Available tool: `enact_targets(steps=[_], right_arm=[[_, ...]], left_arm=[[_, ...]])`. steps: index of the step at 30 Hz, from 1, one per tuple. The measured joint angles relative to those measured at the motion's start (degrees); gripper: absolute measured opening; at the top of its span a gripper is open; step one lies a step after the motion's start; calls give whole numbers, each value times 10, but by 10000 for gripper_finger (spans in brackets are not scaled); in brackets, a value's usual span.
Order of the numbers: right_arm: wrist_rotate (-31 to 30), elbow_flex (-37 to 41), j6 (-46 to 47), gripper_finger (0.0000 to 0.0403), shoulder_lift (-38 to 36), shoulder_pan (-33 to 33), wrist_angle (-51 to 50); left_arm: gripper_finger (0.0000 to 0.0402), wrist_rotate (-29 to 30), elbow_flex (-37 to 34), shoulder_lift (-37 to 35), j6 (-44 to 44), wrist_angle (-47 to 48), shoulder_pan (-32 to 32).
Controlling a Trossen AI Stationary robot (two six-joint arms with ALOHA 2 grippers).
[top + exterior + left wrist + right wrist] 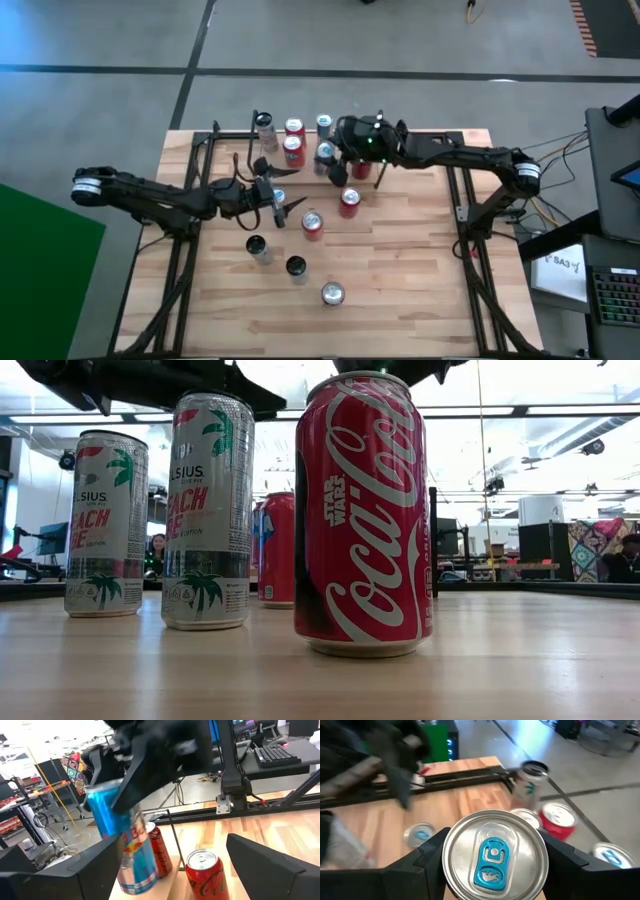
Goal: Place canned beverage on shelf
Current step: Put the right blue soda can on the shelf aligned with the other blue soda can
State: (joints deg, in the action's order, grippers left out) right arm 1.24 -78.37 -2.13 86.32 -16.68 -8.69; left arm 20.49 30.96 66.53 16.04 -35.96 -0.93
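One blue can [494, 854] is clamped in the right gripper [333, 165], hanging tilted over the shelf [290, 140] at the worktop's [400, 300] far edge. Carry step; next it needs lowering upright between shelved cans. Left gripper [285, 205] waits mid-worktop, spread wide and empty.

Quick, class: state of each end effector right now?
Left end effector: open, holding nothing, over the table left of centre.
Right end effector: closed on a blue-tabbed can, near the shelf.
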Motion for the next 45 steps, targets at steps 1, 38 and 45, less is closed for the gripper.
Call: enact_targets(steps=[1,38,45], right_arm=[[0,0,0,221,2,-8,0],[3,1,-23,221,129,-80,74],[3,1,-14,221,133,-80,81]], left_arm=[[338,0,0,-8,0,4,0],[338,67,-50,-201,17,39,0],[338,76,-52,-201,17,40,0]])
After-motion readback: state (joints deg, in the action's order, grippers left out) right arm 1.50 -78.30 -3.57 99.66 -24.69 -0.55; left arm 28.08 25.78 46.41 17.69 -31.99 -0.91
